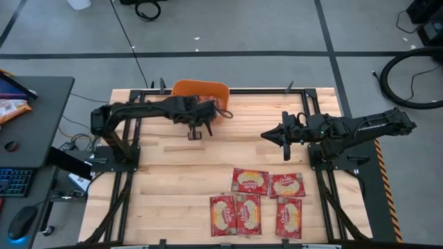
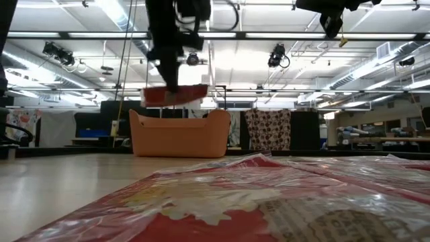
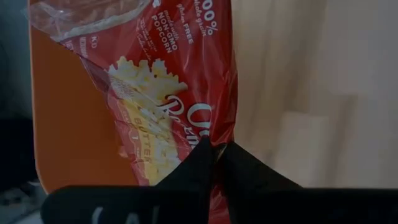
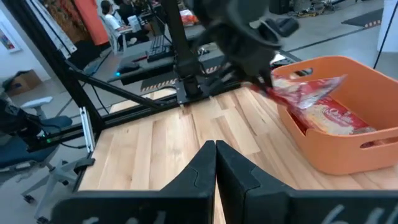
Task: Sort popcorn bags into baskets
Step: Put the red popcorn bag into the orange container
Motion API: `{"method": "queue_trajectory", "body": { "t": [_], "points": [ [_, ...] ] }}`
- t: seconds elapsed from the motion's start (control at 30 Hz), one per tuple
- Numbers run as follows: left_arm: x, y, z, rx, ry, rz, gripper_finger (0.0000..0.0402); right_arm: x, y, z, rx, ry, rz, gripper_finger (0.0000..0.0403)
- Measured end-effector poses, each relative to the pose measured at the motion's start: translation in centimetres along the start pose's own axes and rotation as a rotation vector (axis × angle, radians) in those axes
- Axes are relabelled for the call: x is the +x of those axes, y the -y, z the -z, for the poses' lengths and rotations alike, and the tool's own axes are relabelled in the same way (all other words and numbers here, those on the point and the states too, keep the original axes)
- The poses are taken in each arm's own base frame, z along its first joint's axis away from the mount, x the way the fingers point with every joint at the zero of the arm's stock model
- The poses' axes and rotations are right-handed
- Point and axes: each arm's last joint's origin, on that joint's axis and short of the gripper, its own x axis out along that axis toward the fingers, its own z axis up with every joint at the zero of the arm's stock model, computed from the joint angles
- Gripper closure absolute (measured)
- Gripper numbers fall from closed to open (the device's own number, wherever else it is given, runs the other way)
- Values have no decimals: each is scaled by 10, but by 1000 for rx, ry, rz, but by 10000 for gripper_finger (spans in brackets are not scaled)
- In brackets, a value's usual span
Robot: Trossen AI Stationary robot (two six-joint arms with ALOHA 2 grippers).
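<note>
High view: your left gripper [image 1: 208, 117] sits at the orange basket [image 1: 190, 88] rim w/ a red popcorn bag [image 1: 223, 113]; five more bags [image 1: 250, 181] lie well short of the basket; right gripper [image 1: 271, 135] hangs off to the basket's side, fingers together. Low view: bag [image 2: 176, 95] held just above the basket [image 2: 180, 133]. Left wrist: fingers [image 3: 202, 165] pinched on the bag [image 3: 168, 93] edge. Right wrist: fingers [image 4: 205, 163] together; another bag [image 4: 339, 121] inside the basket [image 4: 336, 146].
</note>
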Motion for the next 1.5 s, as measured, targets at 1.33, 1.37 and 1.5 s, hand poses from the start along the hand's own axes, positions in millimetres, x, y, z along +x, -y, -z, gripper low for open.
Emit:
{"method": "queue_trajectory", "body": {
  "t": [1.33, 1.37, 1.5],
  "points": [
    [-8, 95, -34, -144, 317, 796, 231, 0, 1, 4, 99, -46, 14, 386],
    [-12, 107, -37, -156, 319, 809, 232, 0, 1, 7, 98, -80, -9, 386],
    [-23, 139, -39, -241, 275, 865, 238, 5, 1, 25, 113, -305, -105, 386]
  ]
}}
